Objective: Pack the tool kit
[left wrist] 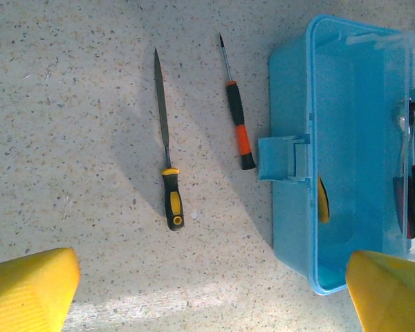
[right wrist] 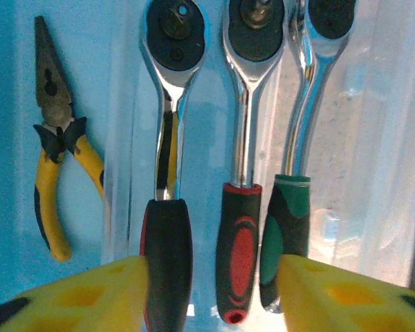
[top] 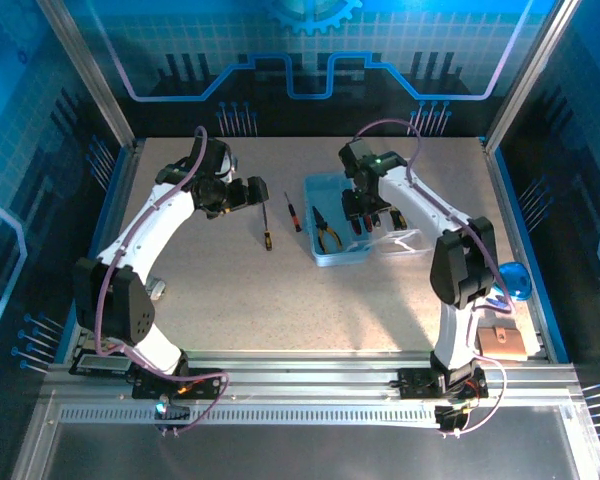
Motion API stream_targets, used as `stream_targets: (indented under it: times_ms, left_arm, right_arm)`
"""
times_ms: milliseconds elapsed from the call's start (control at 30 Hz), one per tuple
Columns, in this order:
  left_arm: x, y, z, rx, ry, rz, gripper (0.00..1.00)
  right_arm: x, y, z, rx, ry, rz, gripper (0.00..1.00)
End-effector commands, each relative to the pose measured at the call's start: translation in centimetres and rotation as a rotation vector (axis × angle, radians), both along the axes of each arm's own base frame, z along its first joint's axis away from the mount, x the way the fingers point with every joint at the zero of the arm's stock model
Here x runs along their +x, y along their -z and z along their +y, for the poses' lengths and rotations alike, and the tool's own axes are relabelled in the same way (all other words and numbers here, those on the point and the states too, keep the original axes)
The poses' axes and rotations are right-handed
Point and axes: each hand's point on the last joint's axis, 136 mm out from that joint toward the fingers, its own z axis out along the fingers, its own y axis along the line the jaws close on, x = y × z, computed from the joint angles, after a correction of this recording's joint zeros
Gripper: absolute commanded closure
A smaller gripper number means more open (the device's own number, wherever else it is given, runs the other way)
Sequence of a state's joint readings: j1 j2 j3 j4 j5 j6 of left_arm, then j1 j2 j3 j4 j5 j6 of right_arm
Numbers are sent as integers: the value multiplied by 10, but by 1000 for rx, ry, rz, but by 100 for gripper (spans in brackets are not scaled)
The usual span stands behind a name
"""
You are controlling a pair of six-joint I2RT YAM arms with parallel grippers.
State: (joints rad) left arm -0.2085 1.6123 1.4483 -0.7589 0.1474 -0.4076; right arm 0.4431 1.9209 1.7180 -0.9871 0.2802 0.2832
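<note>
Left wrist view: left hand (left wrist: 209, 280), fingers apart, hovers over orange screwdriver (left wrist: 240, 135) and yellow-handled file (left wrist: 173, 199) beside the box (left wrist: 290, 228); right hand (right wrist: 211, 277) gapes around ratchets (right wrist: 241, 124). Next, I'd say: pinch a tool squarely.

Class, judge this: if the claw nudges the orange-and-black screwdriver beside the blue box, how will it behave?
The screwdriver has a thin metal shaft, so probably stiff. Its rounded handle may let it roll on the flat table. Slim, so likely light.

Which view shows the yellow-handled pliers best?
Right wrist: the pliers lie whole and sharp in the blue box, nose to handles. Top external shows the pliers small; left wrist catches a yellow sliver of handle past the box rim.
</note>
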Motion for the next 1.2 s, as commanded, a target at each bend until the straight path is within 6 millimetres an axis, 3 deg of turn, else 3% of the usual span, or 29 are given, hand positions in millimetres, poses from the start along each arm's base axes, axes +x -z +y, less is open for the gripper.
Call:
stream_targets:
  times_ms: [0, 33, 67, 267, 500, 800, 1167]
  left_arm:
    - [-1, 12, -4, 3, 41, 42, 1]
    - [-2, 18, -5, 5, 49, 64, 1]
    - [-2, 27, -5, 16, 56, 94, 1]
    - [3, 77, -3, 104, 62, 205, 1]
    - [16, 126, -11, 222, 106, 293, 3]
    - [18, 160, -23, 289, 152, 361, 27]
    - [4, 191, -31, 336, 194, 436, 45]
  right_arm:
    - [-10, -42, 19, 72, -80, -62, 21]
    - [-13, -48, 26, 99, -111, -71, 6]
    - [-15, -55, 34, 126, -145, -90, 0]
    - [-40, -83, 63, 271, -276, -150, 0]
    - [-50, -77, 56, 271, -267, -140, 0]
    - [-54, -72, 55, 283, -257, -130, 0]
    - [-54, -71, 55, 306, -256, -126, 0]
